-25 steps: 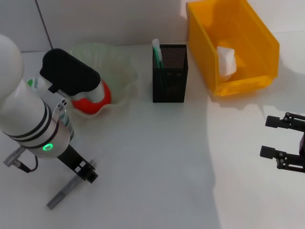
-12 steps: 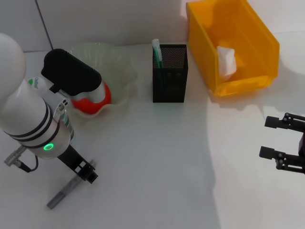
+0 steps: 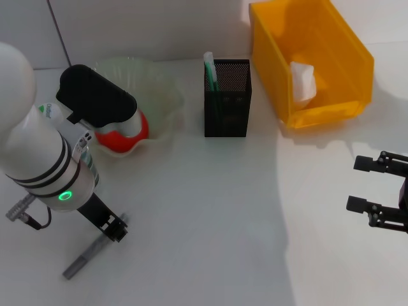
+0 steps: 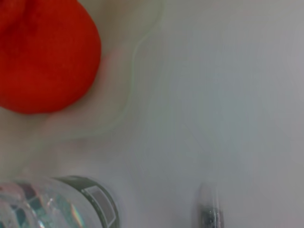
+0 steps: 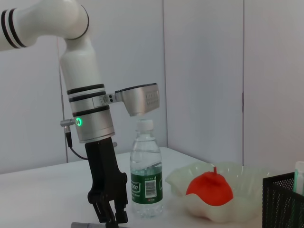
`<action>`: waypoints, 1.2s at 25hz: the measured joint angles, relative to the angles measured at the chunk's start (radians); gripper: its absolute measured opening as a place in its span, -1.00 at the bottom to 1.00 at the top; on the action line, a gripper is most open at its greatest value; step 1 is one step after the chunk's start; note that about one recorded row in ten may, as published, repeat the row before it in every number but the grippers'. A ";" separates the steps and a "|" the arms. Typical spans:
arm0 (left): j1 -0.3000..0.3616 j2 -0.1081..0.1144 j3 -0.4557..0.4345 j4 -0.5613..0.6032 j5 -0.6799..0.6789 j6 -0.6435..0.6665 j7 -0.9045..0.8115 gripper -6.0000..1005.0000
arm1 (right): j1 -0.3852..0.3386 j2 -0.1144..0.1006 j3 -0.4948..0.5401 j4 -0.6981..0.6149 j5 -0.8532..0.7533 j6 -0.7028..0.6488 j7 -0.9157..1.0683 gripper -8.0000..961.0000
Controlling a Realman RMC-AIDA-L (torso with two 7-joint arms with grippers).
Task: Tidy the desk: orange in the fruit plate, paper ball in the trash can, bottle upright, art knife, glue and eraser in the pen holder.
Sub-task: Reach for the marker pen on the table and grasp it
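My left claw (image 3: 115, 231) hangs low over the grey art knife (image 3: 86, 258), which lies near the front left corner of the tabletop (image 3: 210, 210) — its fingers are partly open. My right claw (image 3: 376, 191) waits released by the right edge. The orange (image 3: 118, 135) sits in the fruit plate (image 3: 162, 95), the bottle (image 5: 145, 171) stands upright, and the paper ball (image 3: 303, 80) lies in the yellow bin (image 3: 350, 57). I judge the knife is the step in hand: next comes a firm pinch, then a carry to the pen holder (image 3: 227, 99).
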 joint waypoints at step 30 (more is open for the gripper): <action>-0.011 0.000 0.023 -0.042 0.000 -0.009 0.003 -0.29 | 0.019 0.007 -0.001 -0.001 -0.012 0.023 0.000 0.48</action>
